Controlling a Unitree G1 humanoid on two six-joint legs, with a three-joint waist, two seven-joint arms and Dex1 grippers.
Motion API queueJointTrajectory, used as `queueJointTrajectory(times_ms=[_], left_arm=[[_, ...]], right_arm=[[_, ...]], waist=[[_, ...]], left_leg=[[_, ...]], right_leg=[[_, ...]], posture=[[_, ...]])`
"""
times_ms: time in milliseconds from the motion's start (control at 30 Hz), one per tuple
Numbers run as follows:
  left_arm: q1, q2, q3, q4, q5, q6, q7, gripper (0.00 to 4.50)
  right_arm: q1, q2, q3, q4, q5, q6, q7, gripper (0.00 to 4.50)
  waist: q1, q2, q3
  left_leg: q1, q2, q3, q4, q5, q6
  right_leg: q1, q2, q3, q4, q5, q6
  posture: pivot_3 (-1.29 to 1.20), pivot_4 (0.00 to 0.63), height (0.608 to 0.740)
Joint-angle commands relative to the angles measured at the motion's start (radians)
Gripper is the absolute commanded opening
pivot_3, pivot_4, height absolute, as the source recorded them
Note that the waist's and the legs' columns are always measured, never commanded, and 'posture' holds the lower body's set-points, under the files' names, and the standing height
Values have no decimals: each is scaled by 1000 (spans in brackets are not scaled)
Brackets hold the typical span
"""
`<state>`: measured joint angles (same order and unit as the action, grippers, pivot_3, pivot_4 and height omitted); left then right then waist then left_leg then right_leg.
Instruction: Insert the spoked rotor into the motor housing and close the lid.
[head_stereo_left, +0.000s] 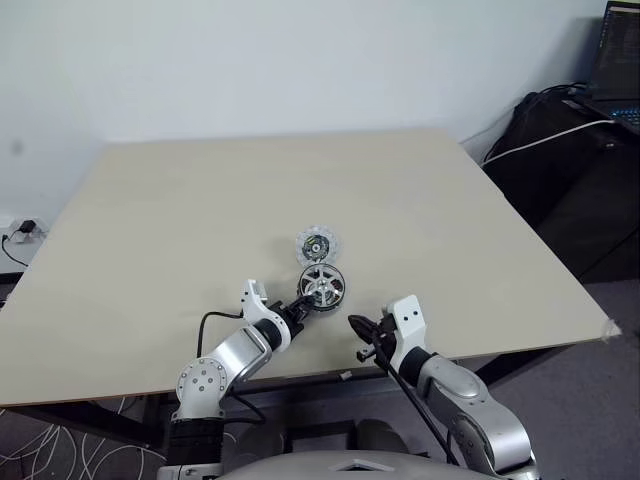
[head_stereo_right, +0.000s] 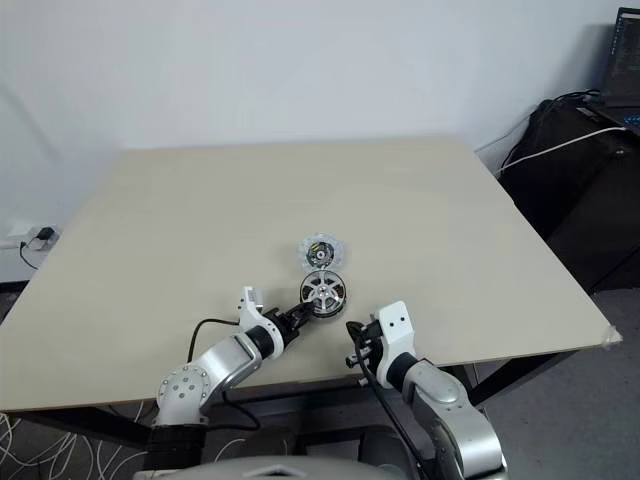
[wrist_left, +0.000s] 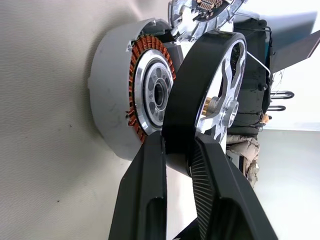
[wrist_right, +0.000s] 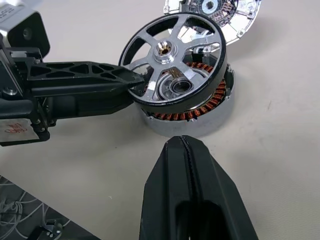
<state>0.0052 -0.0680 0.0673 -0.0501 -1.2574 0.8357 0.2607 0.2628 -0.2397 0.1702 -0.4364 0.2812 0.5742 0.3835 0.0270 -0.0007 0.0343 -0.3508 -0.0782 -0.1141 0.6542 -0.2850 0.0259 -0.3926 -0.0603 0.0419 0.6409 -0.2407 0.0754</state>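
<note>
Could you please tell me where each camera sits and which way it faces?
Head stereo pair: looks forward and down at the table; both arms show.
Left wrist: looks along the left hand, which grips the spoked rotor beside the motor housing.
Right wrist: looks over the shut right hand at the same parts.
Shared: rotor, housing, lid.

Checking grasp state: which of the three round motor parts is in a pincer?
The spoked rotor, black-rimmed, pinched at its rim by the left pincer and tilted over the motor housing. The lid lies apart.
</note>
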Motion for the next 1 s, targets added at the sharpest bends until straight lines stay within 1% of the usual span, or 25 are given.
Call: queueJointTrajectory(times_ms=[33,267,400,600,667,700,767,833,933,1000], left_arm=[[-29,-93,-14,-12,-8,-10,0,1715],[-18,-83,-17,-35,-6,-28,5,3996],[17,-54,-24,-113,-7,-33,3,3996],[107,-13,-4,-241,-34,-27,44,3996],[128,10,-6,-283,-13,-28,36,3996],[136,36,-19,-314,26,-35,4,3996],[155,97,-67,-380,163,-103,-106,3996],[172,169,-134,-403,358,-217,-192,3996],[195,229,-198,-338,625,-440,-282,3392],[212,260,-235,-275,766,-557,-330,2740]], right_arm=[[-9,5,-1,-39,10,-10,-6,0],[-12,3,0,-35,10,-8,-11,0],[-11,0,-1,-37,10,-6,-13,0],[-16,0,1,-30,11,-4,-11,0],[-23,1,4,-26,9,-7,-9,0],[-27,3,5,-23,5,-16,-10,0],[-45,20,-2,-15,2,-37,-21,0],[-77,37,-7,-3,0,-37,-34,0],[-146,56,13,33,-15,-39,-37,0],[-199,73,32,71,-27,-40,-39,0]], waist=[[1,0,0],[1,0,-2],[-2,0,-2],[2,-1,-2],[2,-1,-2],[2,-1,-2],[1,-1,-1],[-3,1,0],[-6,2,-1],[-5,2,-1]], left_leg=[[0,0,0,0,0,0],[1,0,0,0,0,-1],[1,0,0,0,-1,-5],[0,0,0,0,-1,-4],[0,0,0,0,-2,-5],[0,0,0,0,-2,-5],[0,0,0,0,-2,-5],[0,0,1,0,-1,-6],[2,0,3,-1,-1,-6],[2,0,4,-1,-1,-6]], right_leg=[[0,0,0,0,0,0],[1,0,0,0,-1,-1],[1,0,1,0,-1,-1],[0,0,1,0,0,-1],[0,0,1,0,-1,-2],[0,0,1,0,-1,-2],[0,0,1,0,-1,-2],[0,1,1,0,-1,-3],[1,1,3,0,-1,-3],[1,0,3,0,-1,-4]], posture=[[0,0,740],[0,0,740],[0,0,740],[0,0,740],[0,0,740],[0,0,740],[0,0,740],[0,0,740],[0,0,740],[0,0,740]])
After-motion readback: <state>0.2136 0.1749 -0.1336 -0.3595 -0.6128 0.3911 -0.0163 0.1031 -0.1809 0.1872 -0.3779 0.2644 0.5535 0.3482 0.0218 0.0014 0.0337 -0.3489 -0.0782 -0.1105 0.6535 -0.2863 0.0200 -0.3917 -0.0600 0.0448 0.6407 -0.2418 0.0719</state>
